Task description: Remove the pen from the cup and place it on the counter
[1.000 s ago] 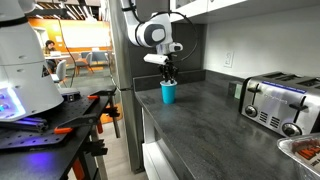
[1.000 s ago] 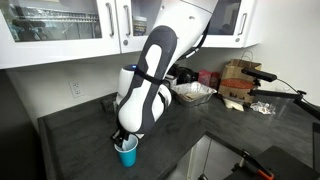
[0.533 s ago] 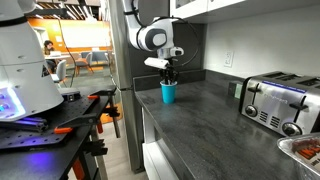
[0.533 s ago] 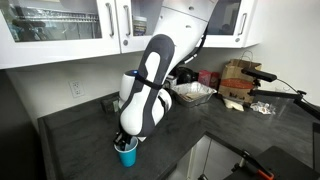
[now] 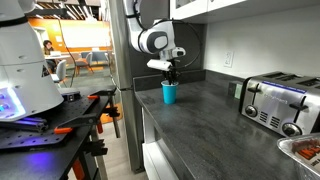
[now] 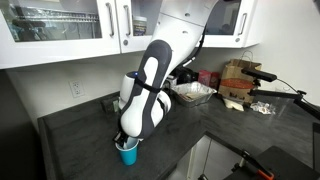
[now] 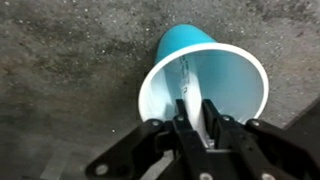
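The teal-blue cup [image 7: 190, 45] stands upright on the dark grey counter [image 7: 60, 70], near its end in both exterior views [image 5: 168, 93] [image 6: 127, 153]. The pen [image 7: 190, 92] leans inside the cup, and its whitish upper end rises past the rim. My gripper [image 7: 200, 120] hangs straight over the cup's mouth, with its two black fingers [image 7: 183, 122] pressed against either side of the pen's top. In both exterior views the gripper [image 5: 171, 76] [image 6: 128, 140] sits just above the cup rim and in the first it hides the pen.
A chrome toaster [image 5: 277, 103] stands further along the counter by the wall. A tray [image 5: 303, 150] is at the near right. A black workbench with orange clamps [image 5: 60, 125] lies beyond the counter's end. Boxes and clutter [image 6: 235, 85] stand on the far counter.
The arm has shifted slightly above the cup, with the gripper staying over its mouth. The cup has not moved.
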You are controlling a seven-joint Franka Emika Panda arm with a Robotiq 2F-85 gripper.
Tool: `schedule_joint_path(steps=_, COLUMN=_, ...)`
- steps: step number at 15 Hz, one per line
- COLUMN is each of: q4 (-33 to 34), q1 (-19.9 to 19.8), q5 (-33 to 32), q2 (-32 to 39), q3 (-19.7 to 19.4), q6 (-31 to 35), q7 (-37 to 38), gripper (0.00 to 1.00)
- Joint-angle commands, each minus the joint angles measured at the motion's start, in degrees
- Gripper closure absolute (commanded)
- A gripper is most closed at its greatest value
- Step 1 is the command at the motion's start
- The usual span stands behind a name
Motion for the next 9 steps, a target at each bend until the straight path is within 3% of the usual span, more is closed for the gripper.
schedule_joint_path(steps=1, q4=-0.36, q1=0.97, q5=0.22, q2=0.02, q3=-1.08, q6=2.48, q7=-1.22, gripper=0.96)
schedule_joint_path(steps=7, q4=-4.04, q1=-1.33, q5=0.69, q2=-5.17, q3=2.42, q6=0.54, q7=-1.21, gripper=0.95)
schedule_joint_path(steps=9, q4=-6.15, q1=0.84, q5=1.02, q2=-8.99, q3=0.71, q6=-1.27, q7=-0.03, gripper=0.95)
